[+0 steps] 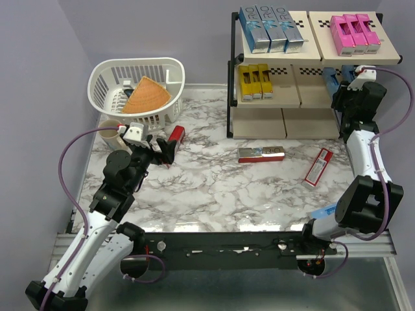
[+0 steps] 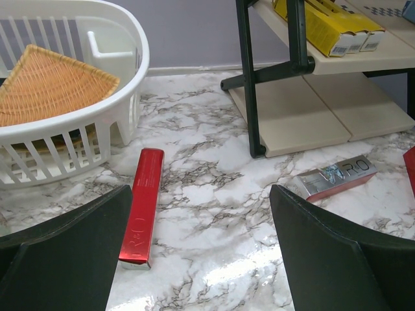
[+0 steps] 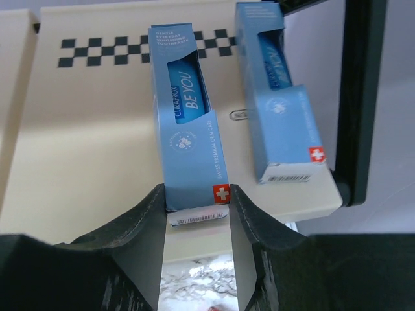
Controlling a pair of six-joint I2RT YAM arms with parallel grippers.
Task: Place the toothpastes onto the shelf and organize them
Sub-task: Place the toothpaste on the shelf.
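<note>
From the top camera I see the shelf (image 1: 231,97), a black metal frame with flat beige panels, on the marbled table (image 1: 214,194). On the left wrist view, the left gripper (image 2: 201,194) gapes fully and holds nothing, above a glossy red carton (image 2: 142,207) left of the shelf. On the right wrist view, the right gripper (image 3: 198,191) pinches a slim light blue carton (image 3: 188,129) lying on the shelf's middle tier.

My left gripper (image 2: 201,197) is well above the table, jaws wide apart; my right gripper (image 3: 198,194), arm extended forward, clamps a light blue toothpaste carton (image 3: 188,123)
</note>
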